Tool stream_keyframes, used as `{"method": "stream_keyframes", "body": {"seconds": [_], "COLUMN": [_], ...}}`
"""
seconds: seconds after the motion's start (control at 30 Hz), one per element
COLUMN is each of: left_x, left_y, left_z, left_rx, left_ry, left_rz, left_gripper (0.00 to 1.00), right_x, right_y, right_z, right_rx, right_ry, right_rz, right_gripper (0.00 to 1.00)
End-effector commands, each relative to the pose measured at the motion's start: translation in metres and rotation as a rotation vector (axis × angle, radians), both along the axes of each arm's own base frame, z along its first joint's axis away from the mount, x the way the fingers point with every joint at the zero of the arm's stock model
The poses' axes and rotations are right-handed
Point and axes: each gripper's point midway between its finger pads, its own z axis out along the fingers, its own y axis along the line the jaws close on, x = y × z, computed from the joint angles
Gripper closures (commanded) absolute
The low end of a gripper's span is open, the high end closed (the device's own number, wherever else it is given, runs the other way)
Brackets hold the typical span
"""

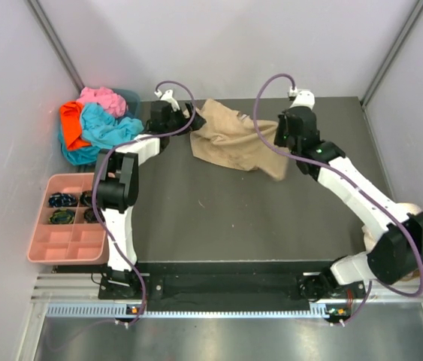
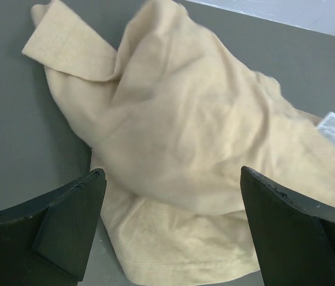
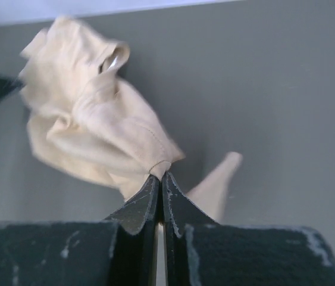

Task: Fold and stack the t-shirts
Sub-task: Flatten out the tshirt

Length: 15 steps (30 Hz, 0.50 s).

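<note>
A crumpled tan t-shirt [image 1: 234, 141] lies at the back middle of the dark table. My left gripper [image 1: 190, 120] hovers at its left edge, open wide; in the left wrist view the tan t-shirt [image 2: 197, 131] fills the space beyond the left gripper [image 2: 170, 174], with nothing between the fingers [image 2: 66, 220]. My right gripper [image 1: 280, 143] is at the shirt's right side. In the right wrist view the right gripper [image 3: 161, 175] is shut on a pinched fold of the tan t-shirt [image 3: 96, 125]. Turquoise [image 1: 110, 129], orange [image 1: 72, 124] and pink [image 1: 102, 98] t-shirts lie piled at the back left.
A pink compartment tray [image 1: 61, 252] holding small dark items sits off the table's left edge. A cream cloth [image 1: 410, 212] shows partly behind the right arm at the right edge. Grey walls close in on the back and both sides.
</note>
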Motion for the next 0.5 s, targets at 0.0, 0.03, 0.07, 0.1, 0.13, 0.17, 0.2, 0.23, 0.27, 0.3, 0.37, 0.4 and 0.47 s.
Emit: {"method": "stream_keyframes", "body": {"seconds": [0.0, 0.03, 0.07, 0.1, 0.13, 0.17, 0.2, 0.23, 0.27, 0.3, 0.37, 0.4, 0.47], "left_x": [0.001, 0.002, 0.003, 0.003, 0.004, 0.005, 0.004, 0.004, 0.006, 0.005, 0.005, 0.003, 0.001], "left_y": [-0.021, -0.024, -0.027, -0.033, -0.035, -0.037, -0.041, -0.042, -0.043, -0.043, -0.043, -0.043, -0.04], "left_z": [0.037, 0.032, 0.025, 0.024, 0.021, 0.015, 0.012, 0.01, 0.007, 0.004, 0.0, -0.004, -0.01], "left_rx": [-0.03, -0.016, -0.005, -0.001, 0.006, 0.009, 0.011, 0.016, 0.022, 0.025, 0.041, 0.051, 0.079], "left_ry": [-0.107, -0.103, -0.09, -0.087, -0.085, -0.074, -0.069, -0.069, -0.064, -0.056, -0.049, -0.038, -0.023], "left_rz": [-0.051, -0.056, -0.062, -0.073, -0.075, -0.078, -0.085, -0.089, -0.09, -0.093, -0.091, -0.091, -0.085], "left_gripper": [0.01, 0.01, 0.01, 0.01, 0.01, 0.01, 0.01, 0.01, 0.01, 0.01, 0.01, 0.01, 0.01], "right_x": [-0.01, -0.013, -0.015, -0.017, -0.02, -0.022, -0.024, -0.026, -0.029, -0.032, -0.038, -0.04, -0.042], "right_y": [-0.06, -0.067, -0.072, -0.08, -0.084, -0.088, -0.096, -0.101, -0.107, -0.115, -0.128, -0.134, -0.144], "right_z": [0.02, 0.024, 0.024, 0.025, 0.028, 0.028, 0.03, 0.031, 0.033, 0.035, 0.04, 0.043, 0.044], "right_rx": [-0.092, -0.089, -0.092, -0.099, -0.092, -0.092, -0.101, -0.1, -0.102, -0.115, -0.113, -0.113, -0.111], "right_ry": [-0.06, -0.068, -0.067, -0.071, -0.076, -0.078, -0.085, -0.087, -0.091, -0.096, -0.109, -0.118, -0.12], "right_rz": [-0.263, -0.289, -0.306, -0.343, -0.363, -0.377, -0.412, -0.434, -0.456, -0.493, -0.544, -0.57, -0.597], "right_gripper": [1.0, 1.0, 1.0, 1.0, 1.0, 1.0, 1.0, 1.0, 1.0, 1.0, 1.0, 1.0, 1.0]}}
